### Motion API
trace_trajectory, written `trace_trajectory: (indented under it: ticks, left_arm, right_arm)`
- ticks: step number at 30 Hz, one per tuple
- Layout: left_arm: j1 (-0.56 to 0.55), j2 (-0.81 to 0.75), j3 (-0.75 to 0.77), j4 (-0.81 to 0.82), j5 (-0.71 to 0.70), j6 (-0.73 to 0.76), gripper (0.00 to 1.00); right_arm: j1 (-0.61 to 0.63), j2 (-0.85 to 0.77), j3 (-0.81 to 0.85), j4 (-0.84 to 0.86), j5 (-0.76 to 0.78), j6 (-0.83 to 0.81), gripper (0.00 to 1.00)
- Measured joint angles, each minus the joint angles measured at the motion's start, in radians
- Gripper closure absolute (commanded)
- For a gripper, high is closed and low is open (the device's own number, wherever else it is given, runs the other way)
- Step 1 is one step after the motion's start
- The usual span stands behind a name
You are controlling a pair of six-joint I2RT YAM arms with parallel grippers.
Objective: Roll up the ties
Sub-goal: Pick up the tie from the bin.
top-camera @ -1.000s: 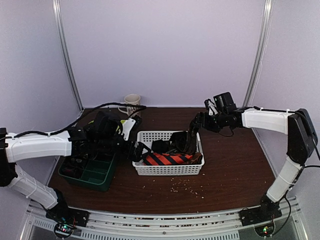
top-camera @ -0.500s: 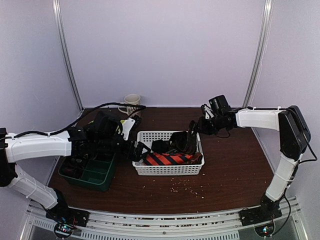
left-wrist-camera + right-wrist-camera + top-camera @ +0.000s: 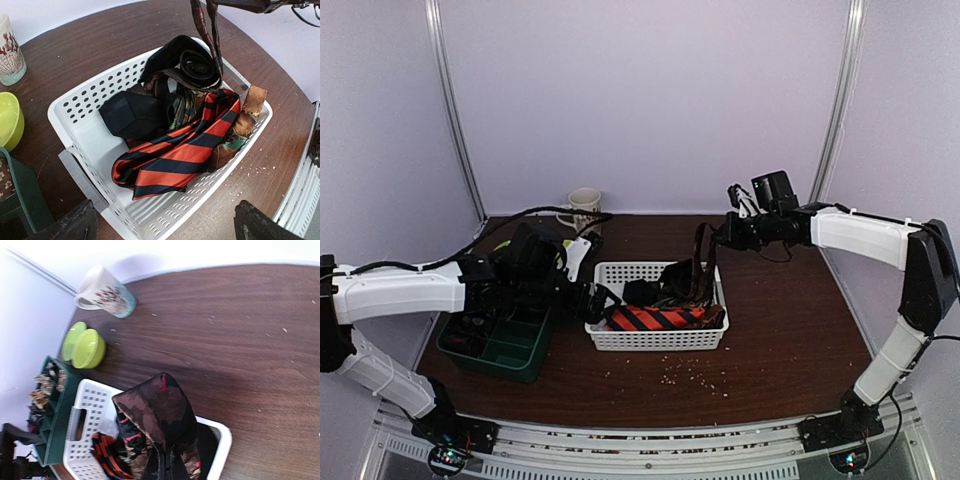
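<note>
A white basket (image 3: 655,343) (image 3: 75,100) (image 3: 90,400) holds several ties. An orange-red and navy striped tie (image 3: 655,318) (image 3: 185,160) lies at its front, and a black coiled tie (image 3: 197,65) sits at the back. My right gripper (image 3: 720,234) (image 3: 167,472) is shut on a brown patterned tie (image 3: 703,262) (image 3: 160,415), held above the basket's right end. The tie loops over the fingers and hangs down into the basket. My left gripper (image 3: 592,300) (image 3: 165,227) is open at the basket's left end, with nothing between its fingers.
A dark green bin (image 3: 500,345) stands left of the basket, under the left arm. A patterned mug (image 3: 584,205) (image 3: 107,292) and two lime-green bowls (image 3: 87,347) sit at the back left. Crumbs (image 3: 690,372) lie on the brown table in front of the basket.
My right gripper has shut on the brown patterned tie and lifted it up from the basket. The left arm has not moved.
</note>
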Motion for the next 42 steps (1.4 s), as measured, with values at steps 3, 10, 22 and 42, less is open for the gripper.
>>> trace_trajectory:
  ticks: [3,10,22,42]
  left_arm:
    - [0.000,0.000,0.000,-0.002,-0.006,0.002,0.02]
    - [0.000,-0.002,0.027,-0.010,0.003,0.061,0.02]
    - [0.000,-0.061,0.150,0.041,0.163,0.240,0.09]
    - [0.000,0.108,0.447,0.141,0.303,0.435,0.44]
  right_arm:
    - [0.000,-0.046,0.000,0.029,-0.063,0.025,1.00]
    - [0.019,-0.201,0.030,0.137,-0.253,0.134,1.00]
    - [0.113,-0.301,0.273,0.289,-0.361,0.336,1.00]
    - [0.219,-0.147,0.752,0.222,-0.323,0.374,1.00]
